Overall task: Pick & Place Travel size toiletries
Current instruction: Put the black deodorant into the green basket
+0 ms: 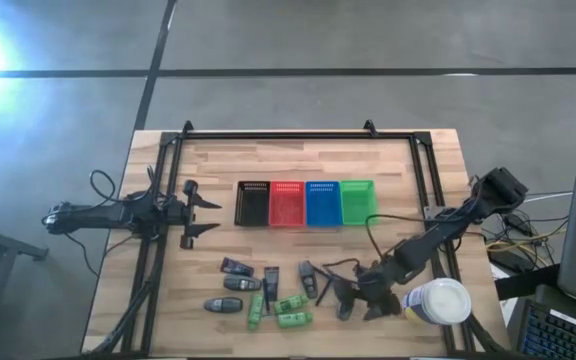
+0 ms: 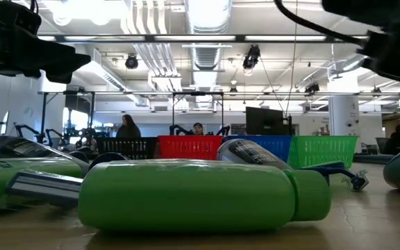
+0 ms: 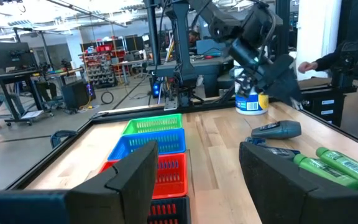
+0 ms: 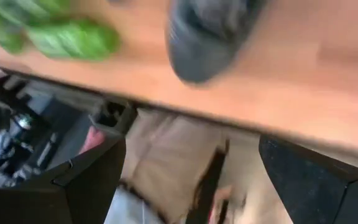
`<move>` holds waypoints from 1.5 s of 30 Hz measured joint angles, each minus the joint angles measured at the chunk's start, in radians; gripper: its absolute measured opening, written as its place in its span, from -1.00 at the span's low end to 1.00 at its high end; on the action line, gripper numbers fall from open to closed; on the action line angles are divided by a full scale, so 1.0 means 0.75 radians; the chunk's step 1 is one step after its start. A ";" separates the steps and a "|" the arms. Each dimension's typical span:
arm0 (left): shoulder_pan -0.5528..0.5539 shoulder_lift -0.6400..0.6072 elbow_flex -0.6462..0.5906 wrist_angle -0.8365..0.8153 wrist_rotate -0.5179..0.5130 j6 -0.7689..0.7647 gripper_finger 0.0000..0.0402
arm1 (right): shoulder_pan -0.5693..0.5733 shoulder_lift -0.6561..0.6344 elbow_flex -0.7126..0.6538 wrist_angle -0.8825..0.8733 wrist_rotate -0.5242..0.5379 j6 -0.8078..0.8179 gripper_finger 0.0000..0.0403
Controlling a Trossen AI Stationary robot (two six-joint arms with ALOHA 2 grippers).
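Observation:
The toiletries lie scattered on the near part of the table. Among them are bright green bottles [image 1: 290,304], dark oval containers [image 1: 224,305], a dark tube [image 1: 236,266] and a black stick-like piece [image 1: 271,282]. One green bottle [image 2: 200,194] lies on its side close in the low view. My right gripper [image 1: 340,300] hangs low at the right end of the group, open and tipped toward the near edge. In its wrist view [image 4: 191,162] a dark oval container [image 4: 210,37] and green bottles [image 4: 73,34] lie beyond the fingers. My left gripper [image 1: 208,214] waits open, left of the baskets.
Black [image 1: 252,203], red [image 1: 287,203], blue [image 1: 323,203] and green [image 1: 358,202] mesh baskets stand in a row mid-table. A large white canister [image 1: 438,300] stands right beside my right arm. A black frame [image 1: 298,135] runs along the table's edges. People are in the room behind.

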 joint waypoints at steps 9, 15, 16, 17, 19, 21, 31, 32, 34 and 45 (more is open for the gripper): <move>0.000 0.001 0.000 0.000 0.000 0.000 0.15 | -0.011 -0.215 0.237 -0.168 0.755 -1.498 0.81; 0.000 0.003 0.000 0.000 0.000 0.000 0.15 | -0.117 -0.303 0.315 -0.635 0.808 -1.671 0.81; 0.000 0.004 0.000 0.000 0.000 0.000 0.15 | -0.143 -0.315 0.325 -0.730 0.807 -1.705 0.81; 0.000 0.005 0.000 0.000 0.000 0.000 0.15 | -0.169 -0.328 0.340 -0.817 0.806 -1.730 0.81; 0.000 0.005 0.000 0.001 0.000 0.000 0.15 | -0.217 -0.366 0.379 -0.961 0.807 -1.752 0.81; 0.000 0.008 0.000 0.001 -0.001 0.000 0.15 | -0.260 -0.399 0.423 -1.076 0.810 -1.794 0.81; 0.000 0.010 0.000 0.000 -0.001 0.000 0.15 | -0.293 -0.530 0.503 -1.193 0.845 -2.261 0.81; 0.000 0.010 0.000 0.000 -0.001 0.000 0.15 | -0.293 -0.537 0.498 -1.193 0.833 -2.270 0.81; 0.000 0.010 0.000 0.001 -0.001 0.000 0.15 | -0.302 -0.543 0.489 -1.196 0.754 -2.320 0.81; 0.000 0.011 0.000 0.000 0.000 0.000 0.15 | -0.340 -0.473 0.378 -1.261 0.747 -2.574 0.81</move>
